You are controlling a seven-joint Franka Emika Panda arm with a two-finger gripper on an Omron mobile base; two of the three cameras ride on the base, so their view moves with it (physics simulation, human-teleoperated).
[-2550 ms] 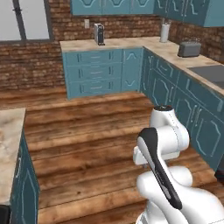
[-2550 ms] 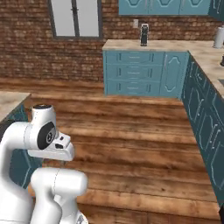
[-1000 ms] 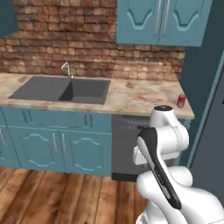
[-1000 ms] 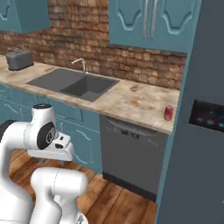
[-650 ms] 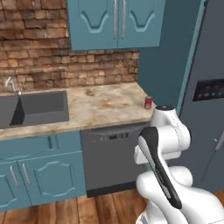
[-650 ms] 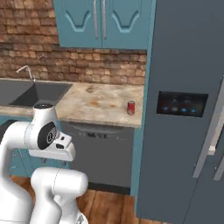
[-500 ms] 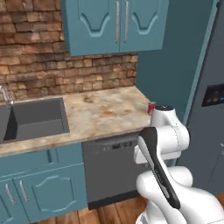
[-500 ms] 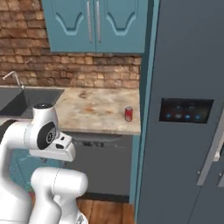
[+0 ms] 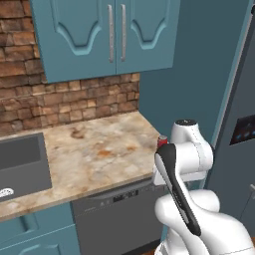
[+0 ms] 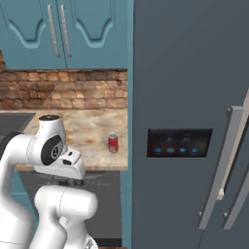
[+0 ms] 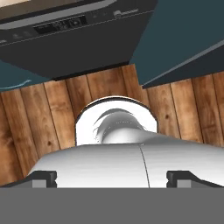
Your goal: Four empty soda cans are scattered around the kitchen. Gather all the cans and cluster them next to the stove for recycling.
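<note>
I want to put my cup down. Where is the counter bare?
The counter is bare between the sink and the red soda can. It gets tight only by the can, which stands near the front edge beside the fridge.

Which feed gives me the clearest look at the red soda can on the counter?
The right base view: the red soda can stands whole and upright on the counter beside the fridge. In the left base view, the arm hides all but its top.

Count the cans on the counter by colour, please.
Red can: 1
Blue cans: 0
Total: 1, standing upright on the counter near the fridge.
</note>
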